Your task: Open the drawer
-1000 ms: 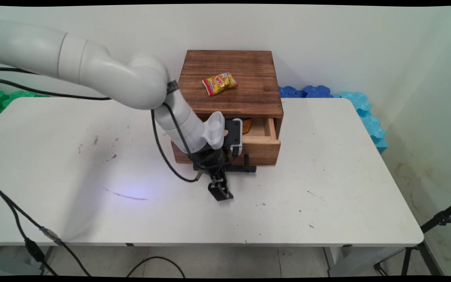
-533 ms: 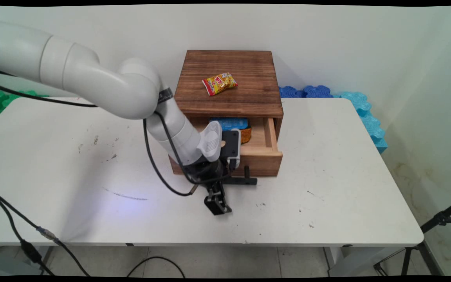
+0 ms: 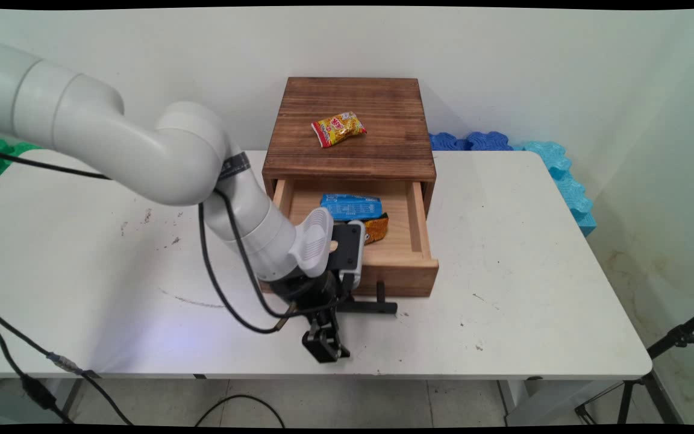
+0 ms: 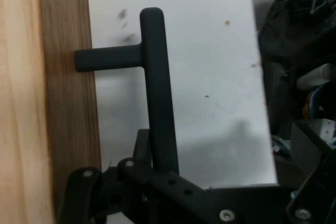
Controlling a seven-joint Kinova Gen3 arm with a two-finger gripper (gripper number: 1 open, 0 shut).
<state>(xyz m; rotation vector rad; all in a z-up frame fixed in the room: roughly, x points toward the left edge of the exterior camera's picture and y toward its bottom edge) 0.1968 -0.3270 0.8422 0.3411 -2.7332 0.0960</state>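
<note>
Main view: the wooden box (image 3: pixel 350 129) stands at the table's (image 3: pixel 534 271) far middle, its one drawer (image 3: pixel 404 265) pulled out toward the near side. Two packets lie inside, one blue packet (image 3: pixel 350 206) and one orange packet (image 3: pixel 377 228) just beside it; one yellow snack packet (image 3: pixel 338 128) lies on top.

Hand view: the gripper (image 4: pixel 157 174) is open next to the black handle (image 4: pixel 157 87) on the drawer's front.

No lettering on either snack packet is legible.
</note>
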